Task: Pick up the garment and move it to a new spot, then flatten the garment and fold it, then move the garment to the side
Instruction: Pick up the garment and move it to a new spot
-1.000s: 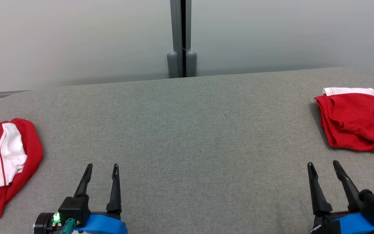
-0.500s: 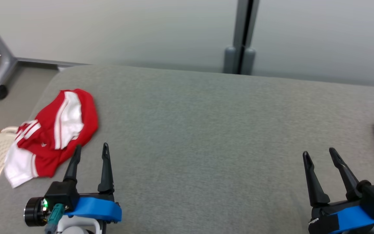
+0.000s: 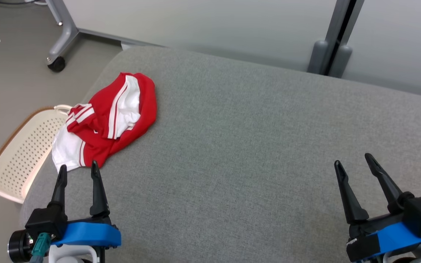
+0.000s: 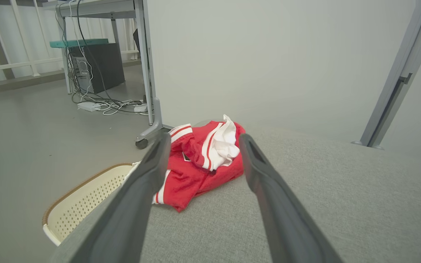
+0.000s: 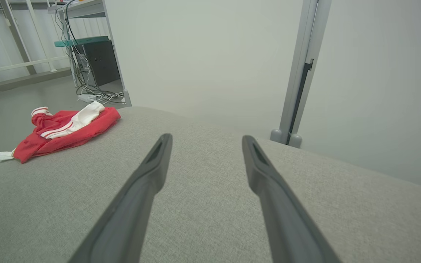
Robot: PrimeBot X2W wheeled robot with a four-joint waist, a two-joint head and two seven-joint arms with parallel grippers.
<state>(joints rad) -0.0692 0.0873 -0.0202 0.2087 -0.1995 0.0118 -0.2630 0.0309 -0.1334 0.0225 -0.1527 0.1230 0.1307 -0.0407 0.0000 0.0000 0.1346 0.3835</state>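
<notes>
The head camera has swung left since a second ago, bringing a cream perforated basket (image 3: 20, 157) on the floor into view. The crumpled red-and-white garment (image 3: 112, 117), perhaps a sports jersey, lies at the left end of the grey padded table (image 3: 250, 146), one white corner at the edge. Just short of it hovers the left gripper (image 3: 79, 168), fingers apart and empty. Far right, the right gripper (image 3: 353, 159) is likewise spread and empty.

Open grey surface (image 3: 254, 153) beside garment (image 3: 112, 113)
</notes>
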